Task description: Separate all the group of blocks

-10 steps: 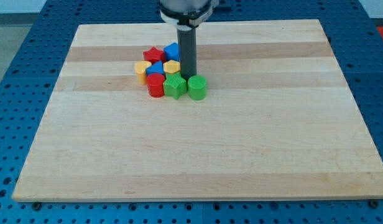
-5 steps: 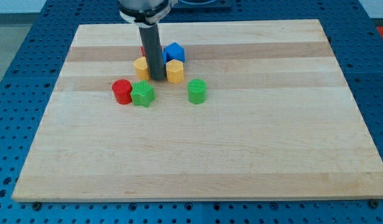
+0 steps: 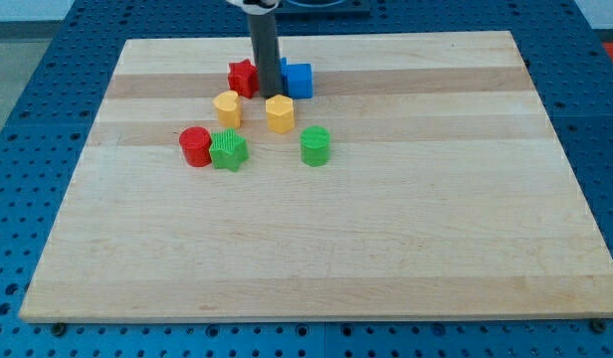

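My tip [image 3: 265, 95] rests between the red star [image 3: 243, 78] on its left and the blue cube [image 3: 300, 81] on its right, close to both. More blue shows just behind the rod; I cannot tell if it is a second block. Below the tip lie a yellow block [image 3: 227, 106] and a yellow hexagon [image 3: 279, 113], apart from each other. Lower left, a red cylinder [image 3: 195, 145] touches a green star [image 3: 228, 150]. A green cylinder [image 3: 314, 145] stands alone at the lower right.
All blocks lie on a wooden board [image 3: 316, 249] whose top edge runs just above the tip. A blue perforated table [image 3: 38, 119] surrounds the board.
The tip has moved toward the view's top and slightly right, from between the two yellow blocks to between the red star and the blue cube. The blue cube has shifted right.
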Robot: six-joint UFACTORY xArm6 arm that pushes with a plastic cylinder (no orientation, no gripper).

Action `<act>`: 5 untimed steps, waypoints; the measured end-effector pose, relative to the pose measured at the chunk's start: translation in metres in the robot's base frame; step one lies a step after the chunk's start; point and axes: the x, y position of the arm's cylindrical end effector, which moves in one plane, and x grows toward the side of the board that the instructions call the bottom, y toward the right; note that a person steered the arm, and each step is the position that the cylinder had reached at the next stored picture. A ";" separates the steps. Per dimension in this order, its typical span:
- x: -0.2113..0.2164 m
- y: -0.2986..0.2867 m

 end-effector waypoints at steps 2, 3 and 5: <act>-0.014 0.005; 0.007 -0.007; 0.026 0.053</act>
